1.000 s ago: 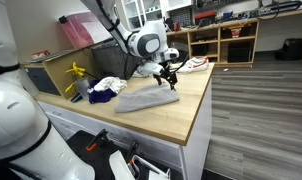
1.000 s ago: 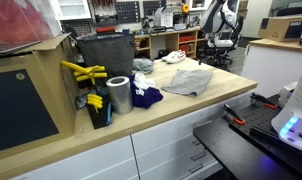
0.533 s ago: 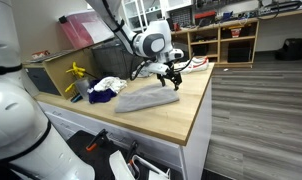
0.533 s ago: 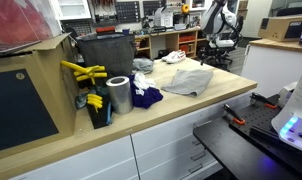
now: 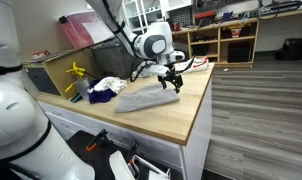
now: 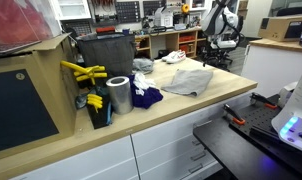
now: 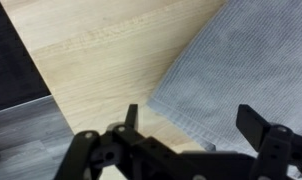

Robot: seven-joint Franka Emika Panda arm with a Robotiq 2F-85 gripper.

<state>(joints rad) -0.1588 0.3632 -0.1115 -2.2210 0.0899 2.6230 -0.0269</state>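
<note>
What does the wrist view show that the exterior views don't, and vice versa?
Wrist only: the ribbed weave of the grey cloth and its straight edge lying on the bare wooden table, seen close up.
Exterior only: the metal can, blue cloth, yellow tools and dark bin further along the table, plus the arm itself.
Both: the gripper, jaws open and holding nothing, over the edge of the grey cloth on the table.
</note>
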